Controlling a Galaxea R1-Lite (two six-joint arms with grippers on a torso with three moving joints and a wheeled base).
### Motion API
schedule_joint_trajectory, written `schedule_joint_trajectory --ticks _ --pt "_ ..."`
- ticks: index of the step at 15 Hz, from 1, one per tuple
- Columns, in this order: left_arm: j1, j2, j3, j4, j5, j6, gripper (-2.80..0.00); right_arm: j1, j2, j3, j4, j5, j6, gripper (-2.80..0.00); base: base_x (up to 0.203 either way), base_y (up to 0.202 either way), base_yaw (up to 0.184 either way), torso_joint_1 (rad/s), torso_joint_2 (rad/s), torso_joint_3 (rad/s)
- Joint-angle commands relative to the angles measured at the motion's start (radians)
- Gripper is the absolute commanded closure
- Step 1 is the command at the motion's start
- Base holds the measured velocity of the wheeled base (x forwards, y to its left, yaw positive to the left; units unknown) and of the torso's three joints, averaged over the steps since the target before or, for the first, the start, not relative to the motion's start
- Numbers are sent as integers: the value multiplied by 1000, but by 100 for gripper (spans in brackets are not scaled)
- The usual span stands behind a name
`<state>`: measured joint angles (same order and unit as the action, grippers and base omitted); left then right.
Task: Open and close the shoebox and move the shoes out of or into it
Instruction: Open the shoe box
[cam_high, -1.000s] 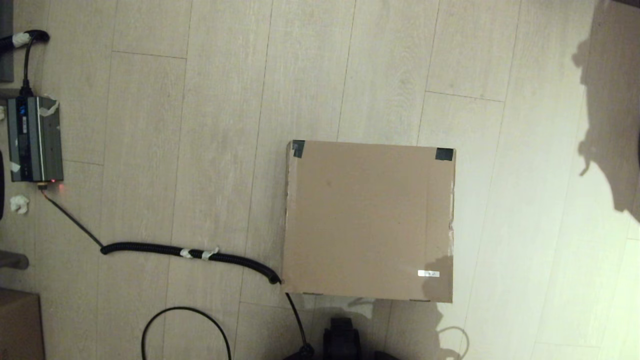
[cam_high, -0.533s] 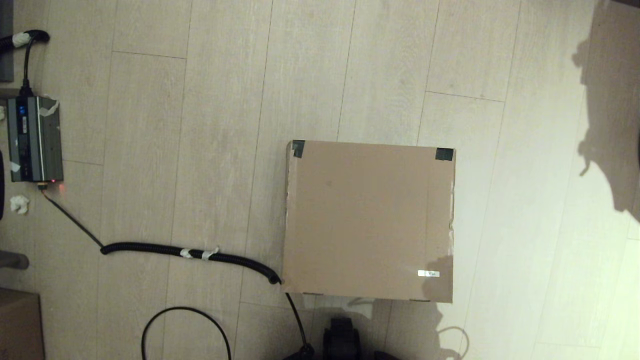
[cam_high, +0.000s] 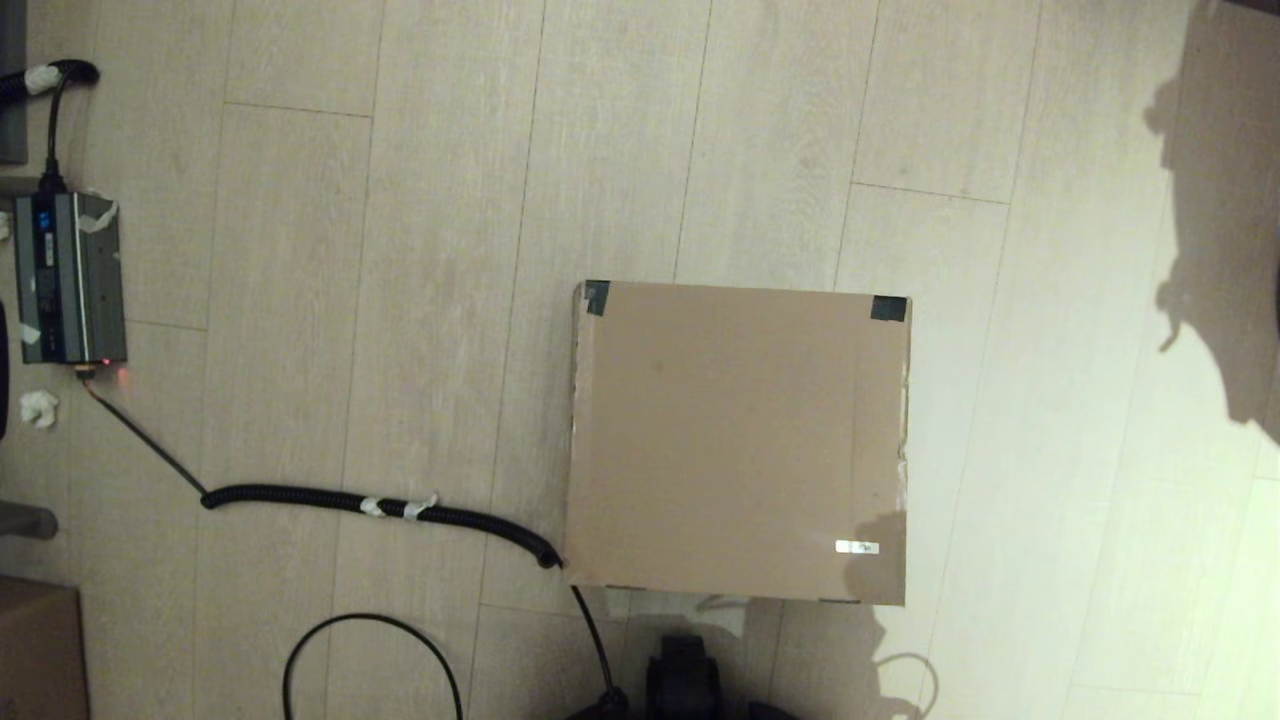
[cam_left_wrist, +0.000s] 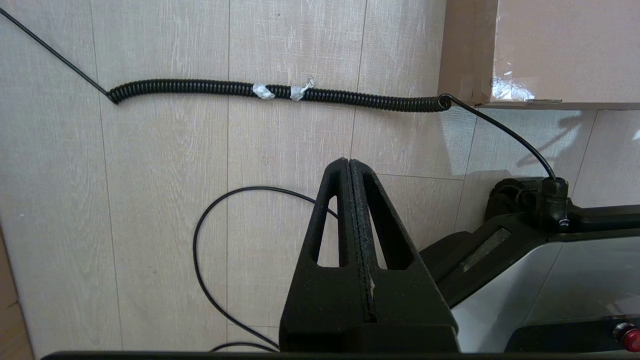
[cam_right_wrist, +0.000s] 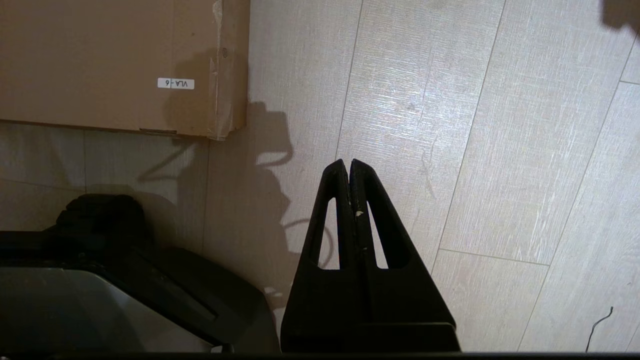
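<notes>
Shoebox (cam_high: 738, 442) sits shut on the pale plank floor (cam_high: 420, 250), its flap lid flat, black tape (cam_high: 596, 297) on the two far lid corners and a small white label (cam_high: 857, 547) near its near right corner. Everything else I place against that box.

Well to the left of it, my head view shows a grey power unit (cam_high: 70, 278) with a red light, and a smaller darker cardboard box (cam_high: 35, 650) cut off at the near left edge. A coiled black cable (cam_high: 380, 505) runs from there and its end touches the shoebox's near left corner. Neither of my grippers appears in the head view.

My left wrist view picks up what the head view misses: my left gripper (cam_left_wrist: 348, 161) hangs over bare floor, near and to the left of the shoebox (cam_left_wrist: 545, 50), fingers pressed together with nothing between them. The coiled cable (cam_left_wrist: 280, 94) lies between it and the box corner.

My right wrist view shows my right gripper (cam_right_wrist: 348, 161) over the floor to the right of the shoebox (cam_right_wrist: 100, 60), apart from it, fingers likewise pressed together and holding nothing. Only here does the label (cam_right_wrist: 175, 83) read clearly: VLA-6. The shoes cannot be seen in any view.
</notes>
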<state>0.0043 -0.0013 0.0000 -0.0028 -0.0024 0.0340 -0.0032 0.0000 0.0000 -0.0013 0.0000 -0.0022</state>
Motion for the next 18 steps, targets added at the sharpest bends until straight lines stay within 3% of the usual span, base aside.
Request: schedule_joint_trajectory --ticks 1,5,13,16,18 --pt "0 1 0 -2 1 -6 0 0 2 0 0 0 1 0 0 0 0 0 0 0" --pt "0 0 0 4 -22 55 0 0 2 0 0 0 4 0 0 0 0 0 0 0" --pt "0 -1 -1 -3 -25 58 0 2 22 -7 6 3 -11 0 0 0 0 0 0 0" --pt "-1 57 -165 12 -75 10 0 1 127 -194 45 6 25 0 0 0 0 0 0 0" --pt "-2 243 -321 22 -148 -68 0 3 347 -307 65 18 72 0 0 0 0 0 0 0"
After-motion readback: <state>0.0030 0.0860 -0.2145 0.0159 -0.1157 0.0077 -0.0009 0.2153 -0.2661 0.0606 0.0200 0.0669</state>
